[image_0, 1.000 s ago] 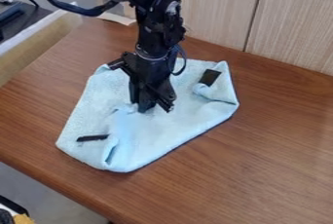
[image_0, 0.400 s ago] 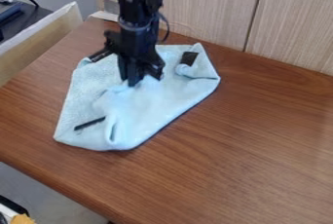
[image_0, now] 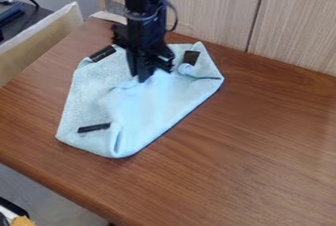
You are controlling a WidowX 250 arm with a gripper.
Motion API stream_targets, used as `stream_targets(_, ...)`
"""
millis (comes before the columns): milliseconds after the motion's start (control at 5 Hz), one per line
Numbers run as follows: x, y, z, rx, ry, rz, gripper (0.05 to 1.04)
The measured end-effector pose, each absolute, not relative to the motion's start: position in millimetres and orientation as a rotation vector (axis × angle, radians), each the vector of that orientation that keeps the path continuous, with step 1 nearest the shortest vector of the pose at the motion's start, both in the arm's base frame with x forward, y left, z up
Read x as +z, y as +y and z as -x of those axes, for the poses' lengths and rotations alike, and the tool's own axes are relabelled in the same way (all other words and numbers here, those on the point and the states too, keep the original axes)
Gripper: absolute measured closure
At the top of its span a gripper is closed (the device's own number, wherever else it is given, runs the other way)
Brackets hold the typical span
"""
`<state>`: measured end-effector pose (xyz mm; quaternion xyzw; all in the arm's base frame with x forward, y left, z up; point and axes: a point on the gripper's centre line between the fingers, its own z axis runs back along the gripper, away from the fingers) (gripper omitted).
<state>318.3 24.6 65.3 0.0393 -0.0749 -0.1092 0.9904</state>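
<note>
The black gripper point(image_0: 142, 78) points down at the upper middle of a light blue cloth point(image_0: 154, 104), its tips against the fabric where it bunches into a ridge. The cloth lies on the wooden table with its right corner folded over and another fold standing at its front edge. Three black patches are on the cloth: a dark strip point(image_0: 94, 127) near the front left, one point(image_0: 102, 53) at the upper left corner, and a squarer one point(image_0: 191, 57) at the upper right. Whether fabric is pinched between the tips is hard to tell.
The brown wooden table point(image_0: 263, 146) extends right and forward of the cloth. Pale wood panels point(image_0: 216, 9) rise along its back edge. A tan board point(image_0: 42, 36) and a dark surface with cables stand at the upper left.
The gripper and cloth have moved toward the back left since the first frame. Since the second, the gripper has shifted slightly right and up, and the cloth's front edge sits a little lower.
</note>
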Motion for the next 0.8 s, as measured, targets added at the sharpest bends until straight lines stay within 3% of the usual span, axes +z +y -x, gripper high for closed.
stream_targets(400,76.3,-33.8,-300.6,-0.348,-0.159,-0.004,1.014)
stream_targets(800,60.1,-82.3,-284.7,-0.476,-0.156,0.035,1.014)
